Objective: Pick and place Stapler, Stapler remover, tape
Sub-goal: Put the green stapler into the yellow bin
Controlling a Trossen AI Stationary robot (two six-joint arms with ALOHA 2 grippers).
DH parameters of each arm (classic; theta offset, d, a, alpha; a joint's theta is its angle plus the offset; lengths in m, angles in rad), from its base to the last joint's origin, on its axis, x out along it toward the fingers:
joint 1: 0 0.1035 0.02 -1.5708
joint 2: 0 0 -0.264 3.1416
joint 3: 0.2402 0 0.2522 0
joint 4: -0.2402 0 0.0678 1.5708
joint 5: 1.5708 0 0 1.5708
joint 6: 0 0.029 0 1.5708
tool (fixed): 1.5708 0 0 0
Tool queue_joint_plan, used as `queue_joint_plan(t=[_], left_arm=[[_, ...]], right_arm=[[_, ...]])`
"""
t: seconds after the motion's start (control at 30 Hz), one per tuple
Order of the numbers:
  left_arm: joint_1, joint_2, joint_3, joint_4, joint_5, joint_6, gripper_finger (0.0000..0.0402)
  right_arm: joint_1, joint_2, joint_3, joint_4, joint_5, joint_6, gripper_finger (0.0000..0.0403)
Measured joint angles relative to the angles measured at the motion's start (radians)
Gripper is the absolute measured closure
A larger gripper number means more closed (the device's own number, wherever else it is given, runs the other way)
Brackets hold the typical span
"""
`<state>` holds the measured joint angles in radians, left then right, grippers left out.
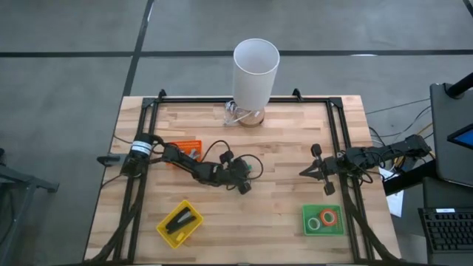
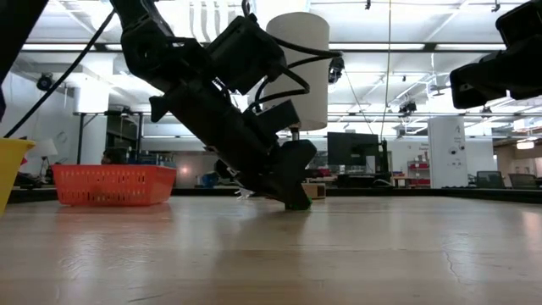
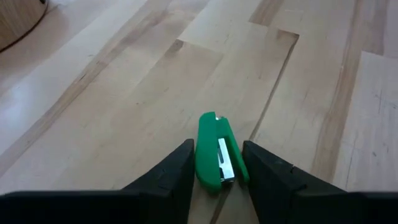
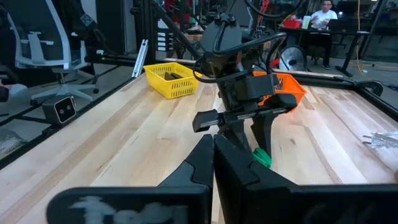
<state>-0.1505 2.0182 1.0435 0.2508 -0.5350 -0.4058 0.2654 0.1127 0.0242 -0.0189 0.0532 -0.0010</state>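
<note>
Small green oblong stapler (image 3: 215, 151) mid-table (image 1: 281, 214), between left gripper's (image 1: 245, 179) fingers (image 3: 171, 176). Orange mesh tray (image 1: 185, 147) near left edge. Yellow tray (image 1: 179, 222) front-left; green tray (image 1: 323, 220) holding tape rings (image 1: 329, 217) front-right. White cylinder (image 1: 255, 72) at back edge.

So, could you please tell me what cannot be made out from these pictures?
- Green stapler: in the low view the left end effector hides it; whether the fingers touch it is unclear.
- Yellow tray: its dark contents are too small in the high view.
- Orange tray: partly covered by the left arm; contents hidden.
</note>
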Motion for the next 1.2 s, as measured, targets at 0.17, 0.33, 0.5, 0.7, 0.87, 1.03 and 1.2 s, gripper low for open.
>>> queue_joint_plan(t=[0.17, 0.33, 0.5, 0.7, 0.87, 1.03, 1.2], left_arm=[[0.0, 0.0, 0.0, -0.004, -0.005, -0.011, 0.0293], [-0.002, -0.002, -0.001, -0.006, -0.007, -0.011, 0.031], [-0.015, -0.022, -0.003, -0.022, 0.025, -0.012, 0.0312], [-0.047, -0.07, -0.003, -0.045, 0.081, -0.015, 0.0312], [-0.085, -0.133, -0.003, -0.136, 0.209, -0.063, 0.0314], [-0.147, -0.212, -0.002, -0.269, 0.389, -0.074, 0.0311], [-0.232, -0.304, -0.002, -0.416, 0.518, -0.111, 0.0314]], right_arm=[[0.0, 0.0, 0.0, 0.0, 0.0, 0.0, 0.0394], [0.0, 0.0, 0.0, 0.0, 0.0, 0.0, 0.0394], [0.0, 0.0, 0.0, 0.0, 0.0, 0.0, 0.0394], [0.0, 0.0, 0.0, 0.0, 0.0, 0.0, 0.0394], [0.0, 0.0, 0.0, 0.0, 0.0, 0.0, 0.0394], [0.0, 0.001, 0.0, 0.0, 0.0, 0.0, 0.0394], [0.0, 0.002, 0.0, 0.0, 0.0, 0.0, 0.0394]])
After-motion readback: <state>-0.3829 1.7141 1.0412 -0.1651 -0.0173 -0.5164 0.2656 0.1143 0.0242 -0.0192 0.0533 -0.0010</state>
